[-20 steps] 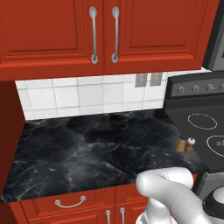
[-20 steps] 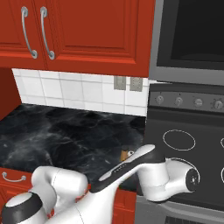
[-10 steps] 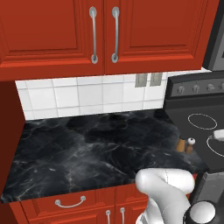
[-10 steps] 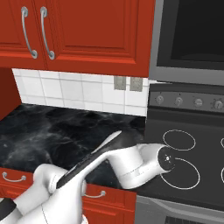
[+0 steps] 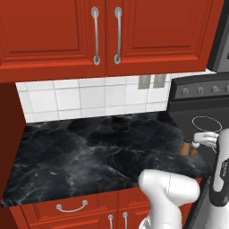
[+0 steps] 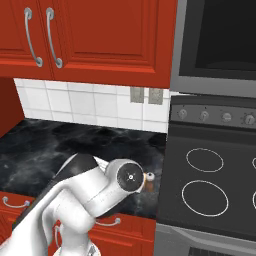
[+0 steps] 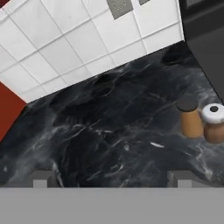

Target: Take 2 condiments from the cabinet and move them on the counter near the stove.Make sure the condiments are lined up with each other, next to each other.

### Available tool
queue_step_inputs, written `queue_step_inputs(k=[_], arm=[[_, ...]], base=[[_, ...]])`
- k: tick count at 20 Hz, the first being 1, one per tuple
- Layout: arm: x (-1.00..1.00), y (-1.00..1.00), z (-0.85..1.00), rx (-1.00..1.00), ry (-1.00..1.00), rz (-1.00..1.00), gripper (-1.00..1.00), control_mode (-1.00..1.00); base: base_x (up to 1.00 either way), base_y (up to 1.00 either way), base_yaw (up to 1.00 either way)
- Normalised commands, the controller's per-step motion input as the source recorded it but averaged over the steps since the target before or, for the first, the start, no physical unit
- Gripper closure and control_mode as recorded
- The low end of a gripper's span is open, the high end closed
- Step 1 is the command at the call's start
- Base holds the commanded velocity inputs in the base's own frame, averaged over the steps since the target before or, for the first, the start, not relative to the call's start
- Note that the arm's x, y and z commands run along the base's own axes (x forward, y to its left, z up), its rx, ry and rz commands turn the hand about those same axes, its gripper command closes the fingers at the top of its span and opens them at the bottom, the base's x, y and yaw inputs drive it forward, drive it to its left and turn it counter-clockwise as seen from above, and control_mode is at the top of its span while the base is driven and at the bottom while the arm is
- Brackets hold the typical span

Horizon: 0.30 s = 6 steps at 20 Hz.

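Already, both condiments stood on the counter (image 7: 109,131) just beside the stove (image 6: 210,190): the dark-capped mill (image 7: 190,117) touching or nearly touching the pale-topped mill (image 7: 214,123). The gripper (image 7: 111,177) was spread wide and empty. Over the last second the arm had swung toward the mills.
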Motion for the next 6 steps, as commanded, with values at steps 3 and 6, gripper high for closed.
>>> queue_step_inputs(k=[3, 6], arm=[[0.02, 0.50, 0.67, -0.01, 0.19, -0.01, -1.00, -1.00], [0.11, 0.60, 0.47, -0.12, 0.24, 0.00, -1.00, -1.00]], base=[[0.00, 0.00, 0.00], [0.00, 0.00, 0.00]])
